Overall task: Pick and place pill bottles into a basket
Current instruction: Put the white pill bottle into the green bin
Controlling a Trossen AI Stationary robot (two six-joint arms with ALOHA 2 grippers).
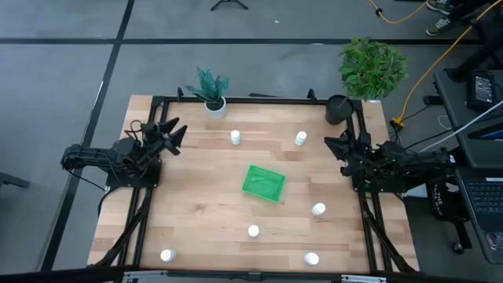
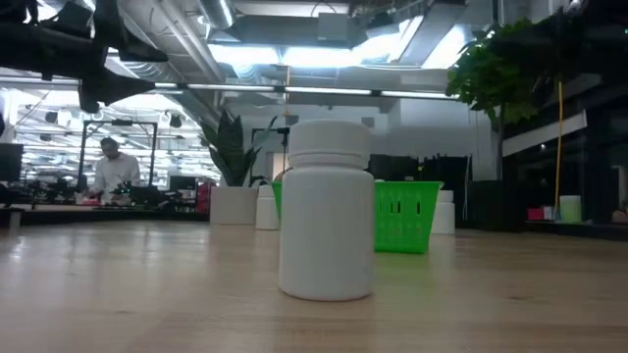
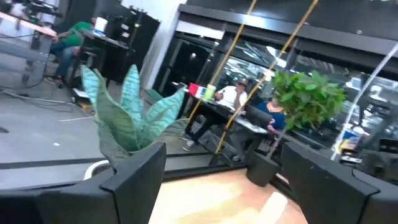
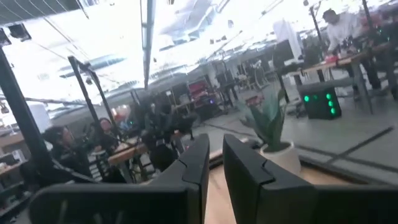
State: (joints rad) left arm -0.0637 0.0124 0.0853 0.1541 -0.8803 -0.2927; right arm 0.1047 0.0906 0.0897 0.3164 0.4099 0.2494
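Observation:
Six white pill bottles stand upright on their bases on the wooden table: two at the far side (image 1: 235, 137) (image 1: 300, 138), one at the right (image 1: 318, 209), one at the near middle (image 1: 253, 231) and two by the near edge (image 1: 167, 255) (image 1: 311, 259). The near-middle bottle fills the low view (image 2: 326, 211). The green basket (image 1: 262, 183) lies flat on the table's middle and shows behind that bottle (image 2: 404, 216). My left gripper (image 1: 174, 132) is open and empty, raised at the left edge. My right gripper (image 1: 334, 143) is empty at the right edge, its fingers close together (image 4: 216, 165).
A white pot with a spiky plant (image 1: 211, 94) stands at the far edge, and a black pot with a leafy plant (image 1: 339, 108) stands at the far right corner. A black frame (image 1: 236, 99) runs around the table. People sit at desks in the room beyond.

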